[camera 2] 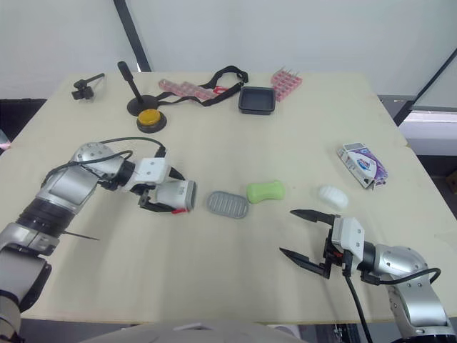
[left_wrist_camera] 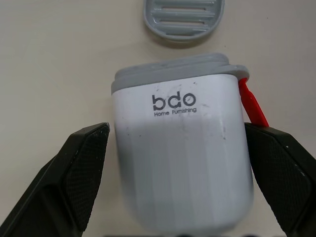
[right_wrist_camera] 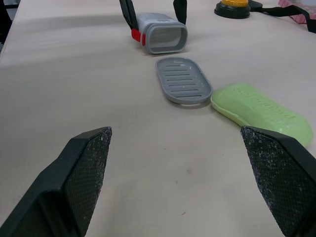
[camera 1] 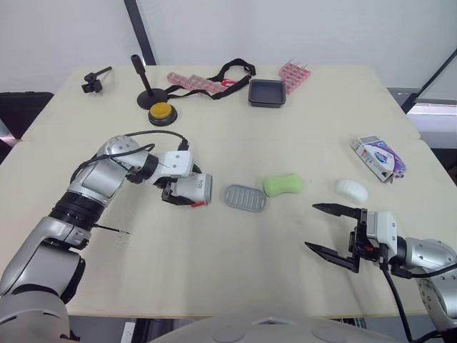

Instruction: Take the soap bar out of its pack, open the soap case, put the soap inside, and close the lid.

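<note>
The soap case (camera 1: pixel 193 188), white with a grey rim and a red latch, lies on its side left of centre, its open mouth facing right. My left gripper (camera 1: pixel 182 193) is shut on it, one finger on each flank. A grey slotted oval piece of the case (camera 1: pixel 245 198) lies flat just right of it. Beside that rests a green soap bar (camera 1: pixel 283 184). Further right sit a white oval lump (camera 1: pixel 351 189) and the purple and white soap pack (camera 1: pixel 378 158). My right gripper (camera 1: pixel 310 226) rests open near the front right, holding nothing.
At the back of the table (camera 1: pixel 235 279) stand a black tray (camera 1: pixel 267 93), a yellow button (camera 1: pixel 162 111), a black stand (camera 1: pixel 143 82), pink strips (camera 1: pixel 193 82) with a black strap (camera 1: pixel 232 69), and a small clamp (camera 1: pixel 93 82).
</note>
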